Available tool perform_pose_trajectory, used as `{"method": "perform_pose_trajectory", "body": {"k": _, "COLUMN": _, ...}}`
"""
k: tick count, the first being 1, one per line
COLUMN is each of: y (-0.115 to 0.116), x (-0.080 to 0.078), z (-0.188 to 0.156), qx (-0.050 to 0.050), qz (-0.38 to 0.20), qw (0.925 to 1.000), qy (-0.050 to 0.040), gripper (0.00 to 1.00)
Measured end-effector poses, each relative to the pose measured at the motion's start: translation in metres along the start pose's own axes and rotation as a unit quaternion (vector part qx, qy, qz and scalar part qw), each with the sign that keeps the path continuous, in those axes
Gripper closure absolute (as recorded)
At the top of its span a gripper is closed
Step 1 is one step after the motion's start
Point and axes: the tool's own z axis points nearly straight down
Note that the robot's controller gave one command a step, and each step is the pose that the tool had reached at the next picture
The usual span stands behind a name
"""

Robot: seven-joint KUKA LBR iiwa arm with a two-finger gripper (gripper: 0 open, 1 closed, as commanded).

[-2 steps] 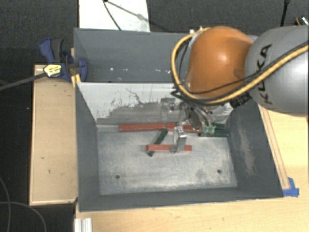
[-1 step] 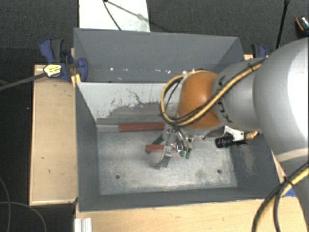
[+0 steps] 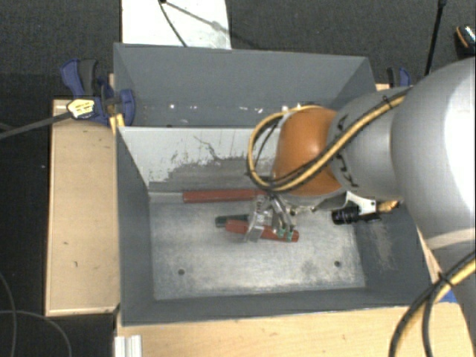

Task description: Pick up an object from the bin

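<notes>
Looking down from the camera view, you find the pincer [image 3: 266, 225] low at the middle of the bin [image 3: 171, 274] floor, against a small red-and-dark-green object [image 3: 236, 226]. You cannot tell whether it is open or closed. A long reddish-brown stick [image 3: 216, 195] lies just behind, along the back wall.
</notes>
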Motion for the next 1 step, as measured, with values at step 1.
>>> {"method": "perform_pose_trajectory", "body": {"k": 1, "y": 0.0103, "x": -0.0001, "z": -0.139, "qx": -0.001, "qz": -0.01, "qw": 1.0, "qy": -0.0006, "gripper": 1.0}}
